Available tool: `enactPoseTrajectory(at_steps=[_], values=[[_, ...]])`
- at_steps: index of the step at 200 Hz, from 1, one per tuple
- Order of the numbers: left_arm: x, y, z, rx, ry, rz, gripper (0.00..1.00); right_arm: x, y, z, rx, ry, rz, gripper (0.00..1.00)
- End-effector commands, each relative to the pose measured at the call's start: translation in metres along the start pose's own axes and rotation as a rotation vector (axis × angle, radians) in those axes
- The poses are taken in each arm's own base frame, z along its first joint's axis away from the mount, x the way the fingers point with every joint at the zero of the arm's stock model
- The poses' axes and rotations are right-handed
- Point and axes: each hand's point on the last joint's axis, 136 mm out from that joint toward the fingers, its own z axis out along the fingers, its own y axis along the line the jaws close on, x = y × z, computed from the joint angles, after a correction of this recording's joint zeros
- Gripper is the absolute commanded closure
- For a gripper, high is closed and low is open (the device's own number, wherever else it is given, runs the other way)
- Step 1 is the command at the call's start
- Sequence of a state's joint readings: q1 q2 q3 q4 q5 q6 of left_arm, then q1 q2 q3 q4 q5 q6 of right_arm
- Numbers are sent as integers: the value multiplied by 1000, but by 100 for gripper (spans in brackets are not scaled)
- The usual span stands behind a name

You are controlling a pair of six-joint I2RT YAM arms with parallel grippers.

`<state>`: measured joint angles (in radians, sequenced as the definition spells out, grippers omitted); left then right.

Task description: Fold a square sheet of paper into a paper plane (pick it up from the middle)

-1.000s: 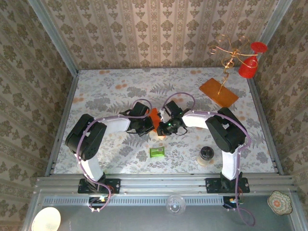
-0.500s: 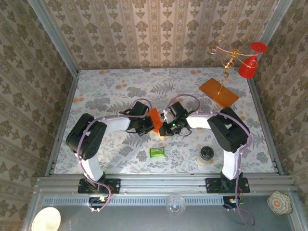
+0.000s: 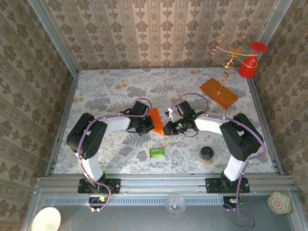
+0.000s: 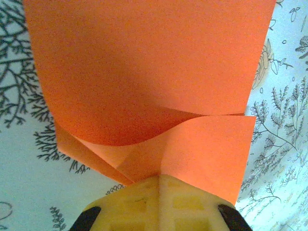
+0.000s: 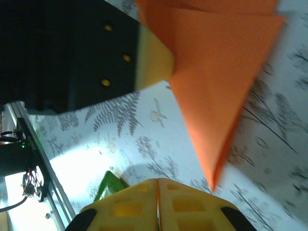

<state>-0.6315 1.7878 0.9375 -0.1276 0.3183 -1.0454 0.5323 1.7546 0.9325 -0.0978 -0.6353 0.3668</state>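
The sheet of paper (image 3: 155,120) is bright orange and partly folded: its flaps overlap, one curls loosely, and one corner tapers to a sharp point. It sits at a slant near the middle of the table (image 3: 110,86), well away from every edge.

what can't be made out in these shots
- Left wrist view: orange paper runs past the top edge; its near end is hidden in the shut left pincer.
- Right wrist view: green packet mostly behind the nearly shut right pincer.
- Top view: the paper's creases are too small.
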Motion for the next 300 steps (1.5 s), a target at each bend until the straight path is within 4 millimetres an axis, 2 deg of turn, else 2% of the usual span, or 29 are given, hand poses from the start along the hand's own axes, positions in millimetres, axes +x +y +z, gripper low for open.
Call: enactPoseTrajectory(at_steps=[1, 41, 74, 93, 129, 162, 199, 233, 275, 300], values=[[7, 42, 12, -144, 27, -25, 98, -10, -9, 13, 58, 9, 21, 90], [7, 39, 7, -136, 20, -17, 98, -19, -25, 25, 120, 14, 57, 92], [4, 30, 3, -108, 12, -4, 98, -11, -40, 33, 163, 44, 80, 93], [0, 16, -2, -66, 0, 25, 98, -1, -50, 36, 189, 71, 100, 94], [-8, -24, -18, 36, -38, 114, 97, 14, -63, 41, 224, 113, 129, 98], [-6, -40, -16, 47, -27, 142, 97, 18, -65, 43, 225, 124, 142, 100], [-11, -37, -4, 0, -33, 129, 97, 20, -66, 44, 228, 124, 152, 100], [-20, -27, 3, -36, -63, 101, 97, 22, -68, 44, 232, 125, 162, 100], [-26, -7, 9, -74, -90, 51, 98, 24, -72, 44, 255, 128, 180, 100], [-26, 8, 10, -85, -117, 21, 98, 31, -83, 44, 303, 146, 216, 100]])
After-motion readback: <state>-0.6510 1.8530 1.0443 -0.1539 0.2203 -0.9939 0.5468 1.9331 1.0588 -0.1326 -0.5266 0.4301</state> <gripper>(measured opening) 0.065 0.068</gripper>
